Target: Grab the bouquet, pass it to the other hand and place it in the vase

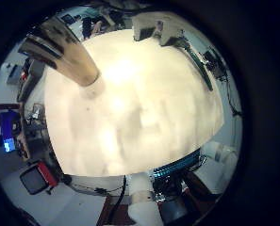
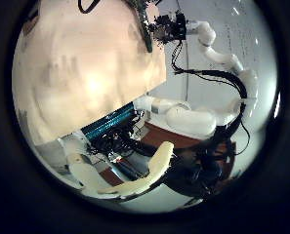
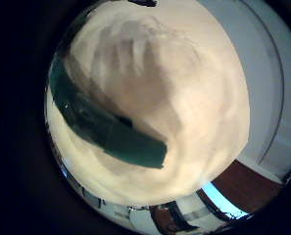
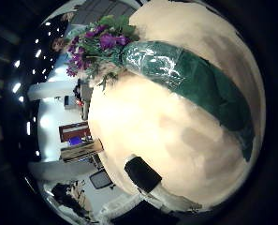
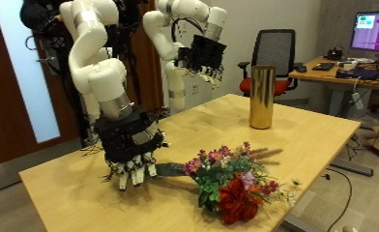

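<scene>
The bouquet [image 5: 231, 179] lies flat on the wooden worktop [image 5: 87, 184], blooms spilling toward the near edge, its green-wrapped stem end pointing at the right hand [image 5: 130, 147]. That hand hangs just over the stems, fingers [image 5: 135, 172] straight down and slack, gripping nothing. From the right thumb side palm view the wrap [image 4: 190, 80] runs right across under the palm, so it looks like the place to take hold: a bundled, fairly firm stalk, while the flower heads [image 4: 94, 42] look soft and easily crushed. Probably light, top-heavy, and the wrap may be slippery.

The left hand [image 5: 202, 53] waits high and well apart, above the far side of the worktop; I cannot tell how its fingers are set. The gold vase [image 5: 260, 96] stands upright near the far edge, narrow-mouthed. There is plenty of bare worktop between bouquet and vase, but the blooms sit close to the drop.
</scene>
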Robot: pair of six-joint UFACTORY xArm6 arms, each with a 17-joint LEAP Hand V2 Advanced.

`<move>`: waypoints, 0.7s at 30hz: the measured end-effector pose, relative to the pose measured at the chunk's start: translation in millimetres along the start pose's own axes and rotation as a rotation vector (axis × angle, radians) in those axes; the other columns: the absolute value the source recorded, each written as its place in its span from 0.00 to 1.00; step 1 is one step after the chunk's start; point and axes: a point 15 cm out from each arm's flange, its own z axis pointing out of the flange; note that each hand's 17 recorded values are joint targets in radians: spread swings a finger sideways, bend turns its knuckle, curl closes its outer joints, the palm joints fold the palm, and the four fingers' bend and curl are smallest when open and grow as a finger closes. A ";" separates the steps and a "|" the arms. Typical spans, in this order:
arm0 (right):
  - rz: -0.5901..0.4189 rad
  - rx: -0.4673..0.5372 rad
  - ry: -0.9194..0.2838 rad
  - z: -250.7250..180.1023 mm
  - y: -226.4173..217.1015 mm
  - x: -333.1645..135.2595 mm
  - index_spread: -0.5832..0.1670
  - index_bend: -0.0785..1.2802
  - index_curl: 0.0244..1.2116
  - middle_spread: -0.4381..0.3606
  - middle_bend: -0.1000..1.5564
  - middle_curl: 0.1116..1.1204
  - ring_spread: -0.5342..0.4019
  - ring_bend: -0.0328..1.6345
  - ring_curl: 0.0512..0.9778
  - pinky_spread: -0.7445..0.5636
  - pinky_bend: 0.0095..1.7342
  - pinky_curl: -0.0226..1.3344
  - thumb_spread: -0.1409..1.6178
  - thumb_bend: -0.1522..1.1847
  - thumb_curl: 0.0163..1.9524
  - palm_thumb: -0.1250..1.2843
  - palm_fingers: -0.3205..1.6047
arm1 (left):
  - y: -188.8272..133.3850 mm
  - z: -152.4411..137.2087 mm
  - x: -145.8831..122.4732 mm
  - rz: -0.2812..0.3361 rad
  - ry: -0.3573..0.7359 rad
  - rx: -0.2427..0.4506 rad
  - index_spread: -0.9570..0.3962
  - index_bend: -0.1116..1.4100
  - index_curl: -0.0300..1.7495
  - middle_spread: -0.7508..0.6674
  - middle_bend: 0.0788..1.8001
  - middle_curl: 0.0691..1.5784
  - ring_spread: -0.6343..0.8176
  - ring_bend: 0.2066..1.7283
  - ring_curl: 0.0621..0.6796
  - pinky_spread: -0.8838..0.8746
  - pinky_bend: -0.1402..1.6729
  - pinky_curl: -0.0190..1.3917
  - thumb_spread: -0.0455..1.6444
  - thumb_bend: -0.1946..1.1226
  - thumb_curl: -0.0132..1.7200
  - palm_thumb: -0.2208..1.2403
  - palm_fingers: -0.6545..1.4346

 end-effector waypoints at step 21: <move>-0.030 0.009 0.016 28.8 -6.9 -3.3 0.68 0.16 0.18 0.89 0.18 0.21 0.84 0.27 0.23 0.84 0.23 0.26 0.71 0.10 0.14 0.33 0.17 | 1.3 0.8 1.8 -0.010 0.000 -0.002 0.95 0.18 0.17 0.90 0.07 0.17 0.88 0.18 0.25 0.83 0.19 0.23 0.51 0.12 0.19 0.27 0.32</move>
